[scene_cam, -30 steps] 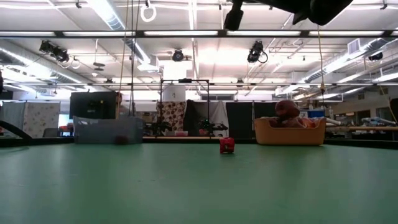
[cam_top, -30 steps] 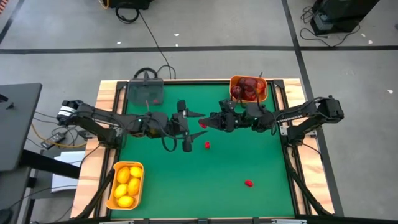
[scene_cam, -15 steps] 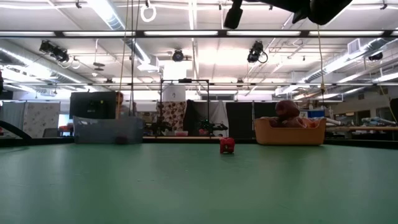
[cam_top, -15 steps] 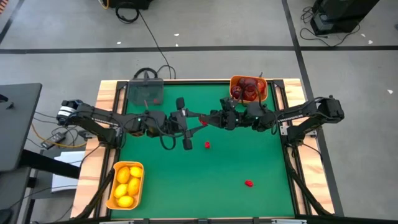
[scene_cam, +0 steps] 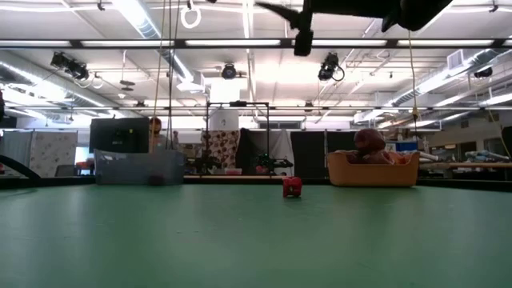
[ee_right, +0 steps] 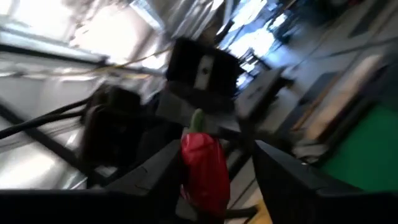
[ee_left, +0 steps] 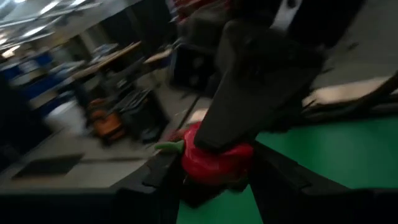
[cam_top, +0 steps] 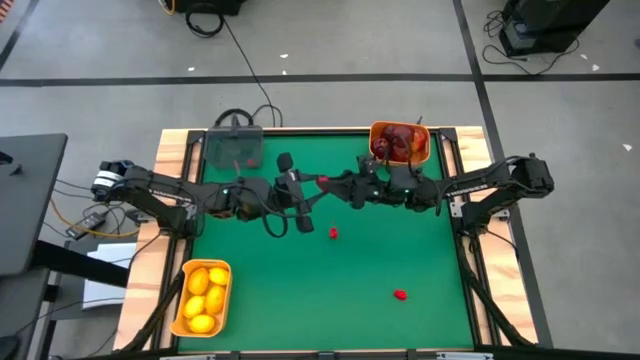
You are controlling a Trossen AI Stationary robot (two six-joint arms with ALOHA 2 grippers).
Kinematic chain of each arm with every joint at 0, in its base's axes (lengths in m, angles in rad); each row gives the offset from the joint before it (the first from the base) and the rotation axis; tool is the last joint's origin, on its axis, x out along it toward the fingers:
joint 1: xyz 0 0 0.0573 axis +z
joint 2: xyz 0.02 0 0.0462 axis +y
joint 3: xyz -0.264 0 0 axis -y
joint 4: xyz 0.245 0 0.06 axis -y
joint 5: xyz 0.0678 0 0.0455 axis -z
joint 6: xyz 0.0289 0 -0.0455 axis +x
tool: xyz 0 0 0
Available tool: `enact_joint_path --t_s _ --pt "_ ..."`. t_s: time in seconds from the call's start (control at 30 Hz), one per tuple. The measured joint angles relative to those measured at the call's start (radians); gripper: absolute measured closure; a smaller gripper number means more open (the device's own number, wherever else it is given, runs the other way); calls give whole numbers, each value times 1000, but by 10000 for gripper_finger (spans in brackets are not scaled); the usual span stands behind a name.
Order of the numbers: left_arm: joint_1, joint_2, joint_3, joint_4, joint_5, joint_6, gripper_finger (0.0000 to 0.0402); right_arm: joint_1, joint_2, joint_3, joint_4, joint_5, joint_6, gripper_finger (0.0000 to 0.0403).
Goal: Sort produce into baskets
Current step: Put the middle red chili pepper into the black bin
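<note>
Mid-frame, the left gripper pinches a red fruit [cam_top: 323,181] between the right gripper's spread fingers; mistimed release drops it.

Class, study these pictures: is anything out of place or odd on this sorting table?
Two red bits lie loose and unsorted on the green mat. A third red piece is in mid-air, pinched by the left gripper between the right gripper's open fingers.

Five yellow lemons [cam_top: 203,297] are sitting in one orange bin [cam_top: 184,303]; a second orange bin [cam_top: 425,143] and one grey tray [cam_top: 233,149] are sitting at twelve o'clock. Two red bits [cam_top: 333,233] are lying loose.
</note>
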Motion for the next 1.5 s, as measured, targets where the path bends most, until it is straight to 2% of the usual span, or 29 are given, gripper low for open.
enact_joint_path --t_s 0.17,0.4,0.5,0.6,0.77,0.9,1.07,1.23,1.37,1.5 --pt "1 -19 2 -96 -89 -26 233 0 -1 -4 2 74 -36 178" --pt "14 -101 3 -144 -133 -84 248 -8 -1 -4 -38 79 -25 176" --pt "42 -160 5 -267 -203 -121 252 -8 0 -5 -85 96 -11 176" --pt "105 -217 4 -457 -206 -228 254 -8 -1 -5 -168 96 35 176" --pt "262 -267 3 -762 -155 -373 254 5 0 -5 -331 79 103 176" --pt "425 -262 -7 -908 -65 -429 255 32 0 -5 -393 70 125 176" --pt "594 -226 -94 -908 7 -427 254 71 0 -5 -387 77 132 176" --pt "774 -168 -161 -884 216 -511 254 105 -1 -5 -418 77 147 176" --pt "839 -113 -166 -877 226 -525 237 114 -1 -5 -487 55 168 176" --pt "883 -75 -166 -872 196 -581 190 113 -1 -5 -553 22 169 176"
